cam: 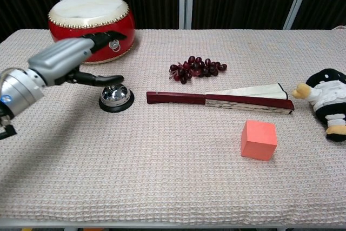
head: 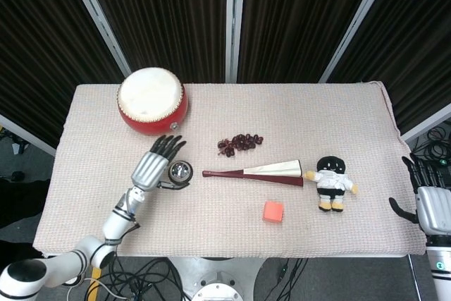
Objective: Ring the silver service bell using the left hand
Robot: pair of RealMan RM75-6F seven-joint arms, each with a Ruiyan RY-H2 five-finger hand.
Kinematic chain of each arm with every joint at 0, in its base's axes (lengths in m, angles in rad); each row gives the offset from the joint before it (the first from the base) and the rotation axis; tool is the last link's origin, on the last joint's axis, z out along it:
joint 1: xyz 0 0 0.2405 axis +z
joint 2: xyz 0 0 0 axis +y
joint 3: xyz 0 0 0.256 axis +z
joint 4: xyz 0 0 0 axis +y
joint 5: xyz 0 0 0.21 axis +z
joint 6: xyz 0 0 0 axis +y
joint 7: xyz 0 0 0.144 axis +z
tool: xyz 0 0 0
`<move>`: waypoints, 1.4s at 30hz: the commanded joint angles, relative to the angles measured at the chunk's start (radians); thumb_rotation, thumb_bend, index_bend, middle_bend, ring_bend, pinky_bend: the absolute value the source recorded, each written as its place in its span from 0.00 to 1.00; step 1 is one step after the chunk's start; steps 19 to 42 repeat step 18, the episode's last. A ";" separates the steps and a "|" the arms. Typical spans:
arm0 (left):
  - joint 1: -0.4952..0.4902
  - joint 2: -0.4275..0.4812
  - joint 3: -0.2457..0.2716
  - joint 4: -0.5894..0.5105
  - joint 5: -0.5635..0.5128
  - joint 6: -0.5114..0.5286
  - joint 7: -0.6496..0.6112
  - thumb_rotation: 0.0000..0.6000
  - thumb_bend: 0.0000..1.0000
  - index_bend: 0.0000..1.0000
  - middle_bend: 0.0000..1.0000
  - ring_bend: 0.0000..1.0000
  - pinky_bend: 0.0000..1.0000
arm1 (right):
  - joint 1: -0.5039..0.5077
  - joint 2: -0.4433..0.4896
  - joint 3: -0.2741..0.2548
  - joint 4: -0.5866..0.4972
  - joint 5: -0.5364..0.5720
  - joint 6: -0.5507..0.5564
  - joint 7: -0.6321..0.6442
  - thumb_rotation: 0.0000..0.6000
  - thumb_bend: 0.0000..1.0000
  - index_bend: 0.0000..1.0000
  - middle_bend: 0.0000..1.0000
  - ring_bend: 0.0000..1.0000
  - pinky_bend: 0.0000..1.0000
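Observation:
The silver service bell (head: 180, 171) (cam: 115, 97) sits on a black base on the table, left of centre. My left hand (head: 150, 166) (cam: 67, 58) hovers above and to the left of it, fingers stretched out and apart, holding nothing; its thumb reaches toward the bell without touching. My right hand (head: 428, 199) hangs off the table's right edge, fingers spread, and appears only in the head view.
A red drum (head: 151, 100) (cam: 92, 26) stands just behind the left hand. Dark grapes (cam: 195, 67), a folded fan (cam: 219, 100), an orange cube (cam: 259, 139) and a plush doll (cam: 327, 104) lie to the right on the woven cloth (cam: 178, 187).

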 commanded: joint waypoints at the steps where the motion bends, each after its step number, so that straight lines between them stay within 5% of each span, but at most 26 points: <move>1: 0.113 0.152 0.002 -0.146 -0.050 0.090 0.101 0.20 0.00 0.02 0.00 0.00 0.00 | 0.004 -0.009 -0.009 -0.003 -0.018 0.003 -0.012 1.00 0.17 0.00 0.00 0.00 0.00; 8: 0.316 0.353 0.074 -0.318 -0.130 0.195 0.214 0.20 0.00 0.02 0.00 0.00 0.00 | 0.014 -0.027 -0.022 -0.011 -0.042 -0.001 -0.030 1.00 0.17 0.00 0.00 0.00 0.00; 15: 0.400 0.435 0.108 -0.363 -0.121 0.248 0.200 0.20 0.00 0.02 0.00 0.00 0.00 | 0.008 -0.035 -0.027 -0.017 -0.044 0.011 -0.034 1.00 0.17 0.00 0.00 0.00 0.00; 42: 0.420 0.449 0.109 -0.369 -0.116 0.261 0.192 0.21 0.00 0.02 0.00 0.00 0.00 | 0.008 -0.038 -0.030 -0.017 -0.046 0.011 -0.041 1.00 0.18 0.00 0.00 0.00 0.00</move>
